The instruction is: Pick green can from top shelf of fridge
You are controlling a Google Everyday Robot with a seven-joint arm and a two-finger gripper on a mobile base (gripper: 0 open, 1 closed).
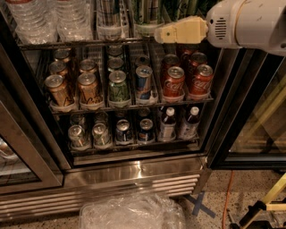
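Observation:
The green can (pixel 149 12), tall and pale green with dark streaks, stands in a white lane tray on the top shelf (pixel 85 43) of the fridge (pixel 134 172); its lid is cut off by the frame's top edge. My gripper (pixel 161 35), a pale yellow piece on a white arm (pixel 250 22), reaches in from the upper right. Its tip is in front of the can's lower right side, at the shelf's front rail. A tall silver-and-dark striped can (pixel 109 12) stands one lane to the left.
Water bottles (pixel 44 18) fill the top shelf's left. The rack below holds short gold cans (pixel 58 89), a green soda can (pixel 118 87), a blue can (pixel 144 82) and red cans (pixel 173 82). A plastic bag (pixel 132 212) lies on the floor. An open glass door (pixel 250 120) stands at the right.

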